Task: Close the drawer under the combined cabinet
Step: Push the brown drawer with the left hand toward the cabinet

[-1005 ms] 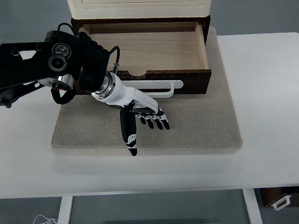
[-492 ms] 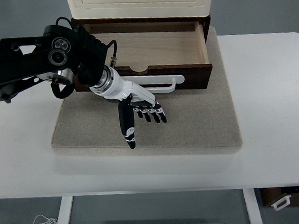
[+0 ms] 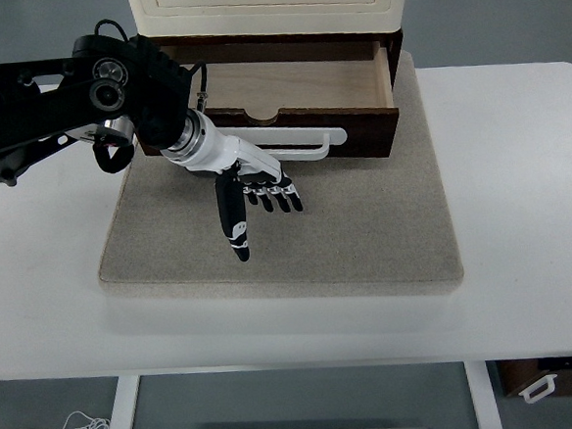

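From above, the left hand (image 3: 250, 195) reaches in from the left, its fingers (image 3: 275, 196) stretched out flat and spread, holding nothing, with the back of the hand just in front of the drawer's white handle (image 3: 306, 150). The drawer (image 3: 297, 91) stands partly pulled out from under the cream cabinet (image 3: 266, 5) at the far side, its wooden inside bare. Cabinet and drawer sit on a grey mat (image 3: 366, 229), which lies on the white table (image 3: 521, 198). The thumb points toward the near edge.
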`<action>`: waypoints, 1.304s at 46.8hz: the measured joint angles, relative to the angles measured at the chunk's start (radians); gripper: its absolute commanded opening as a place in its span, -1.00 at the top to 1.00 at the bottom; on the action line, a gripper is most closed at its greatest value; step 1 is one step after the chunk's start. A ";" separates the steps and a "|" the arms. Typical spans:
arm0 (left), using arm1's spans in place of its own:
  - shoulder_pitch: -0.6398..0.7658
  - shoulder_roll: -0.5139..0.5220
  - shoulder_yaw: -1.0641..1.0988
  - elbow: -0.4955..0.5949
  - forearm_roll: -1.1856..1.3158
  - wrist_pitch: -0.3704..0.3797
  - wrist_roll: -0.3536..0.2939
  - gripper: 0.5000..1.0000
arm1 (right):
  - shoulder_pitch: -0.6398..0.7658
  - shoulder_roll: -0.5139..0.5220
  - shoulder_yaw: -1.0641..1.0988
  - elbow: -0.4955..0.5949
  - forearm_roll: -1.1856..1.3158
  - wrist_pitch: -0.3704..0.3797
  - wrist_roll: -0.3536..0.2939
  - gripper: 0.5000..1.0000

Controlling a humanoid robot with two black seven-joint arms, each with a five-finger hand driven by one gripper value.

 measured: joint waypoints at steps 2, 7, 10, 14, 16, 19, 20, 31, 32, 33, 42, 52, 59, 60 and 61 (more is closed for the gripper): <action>0.000 0.000 -0.002 0.006 0.001 0.000 0.000 -0.99 | 0.000 0.000 0.000 0.000 0.000 0.000 0.000 -0.81; 0.000 0.001 -0.007 0.019 0.004 0.000 0.000 -0.99 | 0.000 0.000 0.000 0.000 0.000 0.000 0.000 -0.81; 0.000 0.001 -0.008 0.035 0.006 0.000 0.000 -0.99 | 0.000 0.000 0.000 0.000 0.000 0.000 0.000 -0.81; -0.002 0.000 -0.009 0.060 0.006 -0.002 0.000 -0.99 | 0.000 0.000 0.000 0.000 0.000 0.000 0.000 -0.81; -0.003 -0.001 -0.010 0.069 0.006 -0.004 0.000 -0.99 | 0.000 0.000 0.000 0.000 0.000 0.000 0.000 -0.81; -0.003 -0.001 -0.014 0.078 0.006 -0.006 0.000 -0.99 | 0.000 0.000 0.000 0.000 0.000 0.000 0.000 -0.81; -0.003 -0.001 -0.016 0.079 0.007 -0.006 0.000 -0.99 | 0.000 0.000 0.000 0.000 0.000 0.000 0.000 -0.81; -0.003 -0.001 -0.033 0.110 0.014 -0.006 0.000 -0.99 | 0.000 0.000 0.000 0.000 0.000 0.000 0.000 -0.81; -0.003 -0.001 -0.034 0.118 0.014 -0.006 0.000 -0.98 | 0.000 0.000 0.000 0.000 0.000 0.000 0.000 -0.81; -0.003 -0.001 -0.035 0.123 0.014 -0.006 0.000 -0.99 | 0.000 0.000 0.000 0.000 0.000 0.000 0.000 -0.81; -0.004 -0.003 -0.061 0.171 0.015 -0.006 0.000 -0.98 | 0.000 0.000 0.000 0.000 0.000 0.000 0.000 -0.81; 0.006 -0.006 -0.068 0.195 0.054 -0.007 0.000 -0.98 | 0.000 0.000 0.000 0.000 0.000 0.000 0.000 -0.81; 0.006 -0.008 -0.070 0.207 0.056 -0.006 0.000 -0.97 | 0.000 0.000 0.000 0.000 0.000 0.000 0.000 -0.81; 0.006 -0.009 -0.070 0.208 0.056 -0.006 0.000 -0.97 | 0.000 0.000 0.000 0.000 0.000 0.000 0.000 -0.81; 0.006 -0.009 -0.070 0.208 0.056 -0.005 0.000 -0.97 | 0.000 0.000 0.000 0.000 0.000 0.000 0.000 -0.81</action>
